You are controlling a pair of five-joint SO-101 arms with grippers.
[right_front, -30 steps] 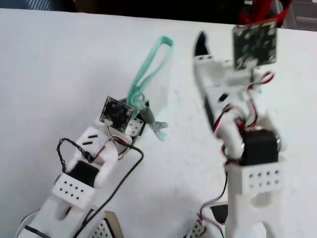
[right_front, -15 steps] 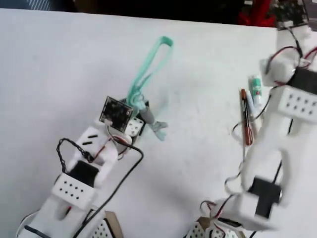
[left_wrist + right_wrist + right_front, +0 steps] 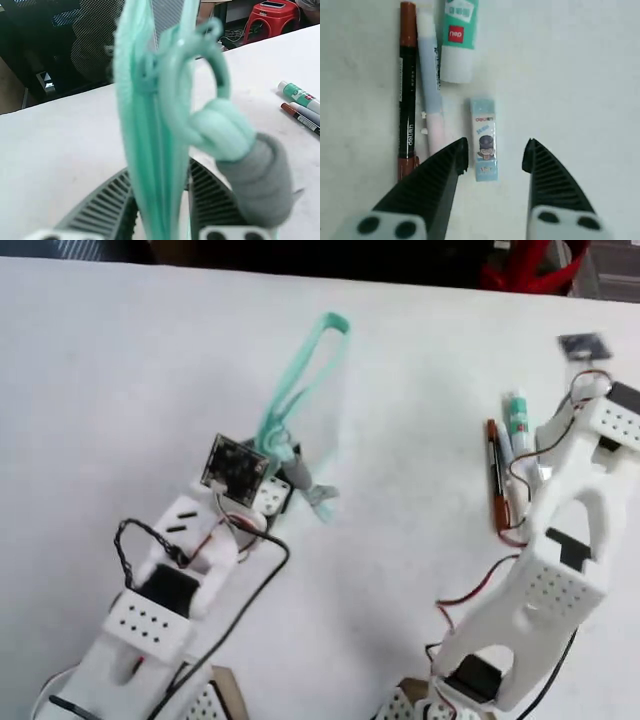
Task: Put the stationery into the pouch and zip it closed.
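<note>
A teal pouch (image 3: pixel 300 380) stands on its edge in the middle of the table, and my left gripper (image 3: pixel 160 212) is shut on its near end. Its zip pull, a knotted teal cord with a grey tassel (image 3: pixel 260 180), hangs beside the fingers. At the right lie a brown marker (image 3: pixel 407 90), a pale blue and pink pen (image 3: pixel 431 95), a green-and-white glue stick (image 3: pixel 457 35) and a small blue eraser (image 3: pixel 484 145). My right gripper (image 3: pixel 495 152) hangs open just above the eraser, one finger on each side of it. In the high view the right arm (image 3: pixel 565 550) covers the eraser.
The white table (image 3: pixel 120 370) has free room to the left and behind the pouch. A red stool (image 3: pixel 272 17) and a dark chair stand beyond the far edge. The left arm's black cable (image 3: pixel 250 600) trails over the table near its base.
The right arm has swung from the table's middle to the right side and come down over the stationery. The left arm and the pouch have kept still.
</note>
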